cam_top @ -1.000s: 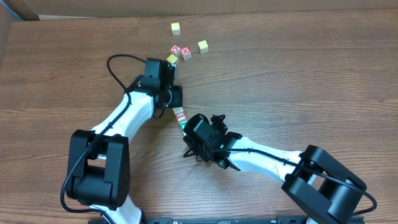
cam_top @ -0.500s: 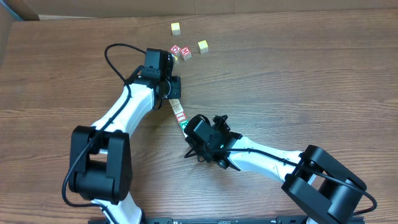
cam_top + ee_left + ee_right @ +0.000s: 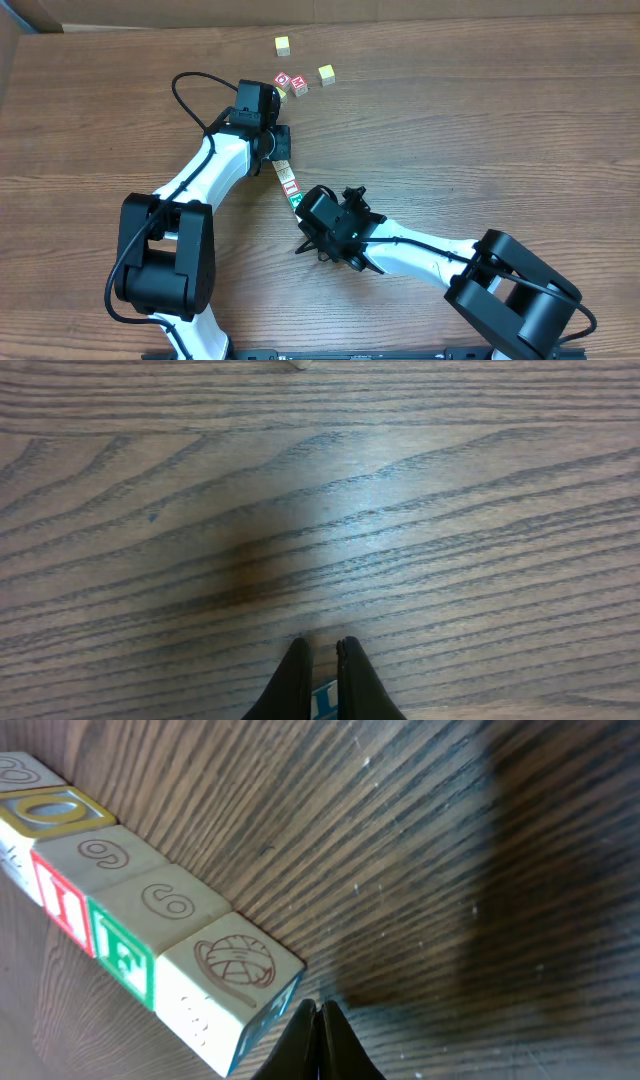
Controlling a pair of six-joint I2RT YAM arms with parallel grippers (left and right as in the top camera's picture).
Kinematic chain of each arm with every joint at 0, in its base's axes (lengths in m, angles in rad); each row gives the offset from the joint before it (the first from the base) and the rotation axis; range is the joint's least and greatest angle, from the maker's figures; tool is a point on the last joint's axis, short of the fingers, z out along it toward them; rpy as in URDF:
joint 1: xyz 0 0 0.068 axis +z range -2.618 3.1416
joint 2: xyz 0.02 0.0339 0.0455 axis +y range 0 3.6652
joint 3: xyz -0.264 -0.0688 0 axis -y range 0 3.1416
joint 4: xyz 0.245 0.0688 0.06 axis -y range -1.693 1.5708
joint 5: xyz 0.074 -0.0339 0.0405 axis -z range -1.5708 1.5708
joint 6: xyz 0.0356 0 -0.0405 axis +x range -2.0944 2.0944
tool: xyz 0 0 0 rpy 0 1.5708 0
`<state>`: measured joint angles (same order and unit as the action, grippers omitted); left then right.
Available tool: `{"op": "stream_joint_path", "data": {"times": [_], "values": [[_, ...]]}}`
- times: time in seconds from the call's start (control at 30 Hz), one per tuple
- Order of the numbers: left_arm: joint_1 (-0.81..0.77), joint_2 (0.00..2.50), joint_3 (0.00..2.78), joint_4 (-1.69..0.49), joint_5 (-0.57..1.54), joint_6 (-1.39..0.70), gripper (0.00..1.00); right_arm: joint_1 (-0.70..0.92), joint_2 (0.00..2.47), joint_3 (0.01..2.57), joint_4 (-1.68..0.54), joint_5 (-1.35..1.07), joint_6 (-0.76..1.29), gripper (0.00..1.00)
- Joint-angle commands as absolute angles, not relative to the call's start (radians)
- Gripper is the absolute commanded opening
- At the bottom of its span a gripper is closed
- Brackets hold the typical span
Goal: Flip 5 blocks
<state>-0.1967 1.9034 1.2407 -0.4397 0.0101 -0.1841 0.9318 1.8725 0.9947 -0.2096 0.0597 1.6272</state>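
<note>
The blocks form a short touching row between my two grippers. The right wrist view shows several blocks: one with a yellow "O" top, one with a red "I" side, one with a green-letter side, and a nearest one with a ball drawing. My right gripper is shut, its tips against that block's blue side. At the row's far end my left gripper is shut. A sliver of blue-printed block shows behind its fingers.
Beyond the left gripper lie loose cubes: three yellow-topped ones and two red-topped ones. The cardboard wall borders the table's far edge. Both arms angle in from the near edge.
The left gripper has shifted a little toward the far side, uncovering the upper end of the block row. The right gripper and the row have stayed put.
</note>
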Motion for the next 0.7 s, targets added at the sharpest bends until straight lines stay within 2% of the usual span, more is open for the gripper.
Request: {"op": "stream_joint_path", "data": {"times": [0.0,0.67], "values": [[-0.202,1.924,1.252,-0.439,-0.004,-0.194,0.04,0.937,1.877,1.0,-0.203,0.076,1.636,0.04],[-0.204,1.95,1.272,-0.485,0.042,-0.193,0.04,0.938,1.877,1.0,-0.183,0.074,1.636,0.04]]}}
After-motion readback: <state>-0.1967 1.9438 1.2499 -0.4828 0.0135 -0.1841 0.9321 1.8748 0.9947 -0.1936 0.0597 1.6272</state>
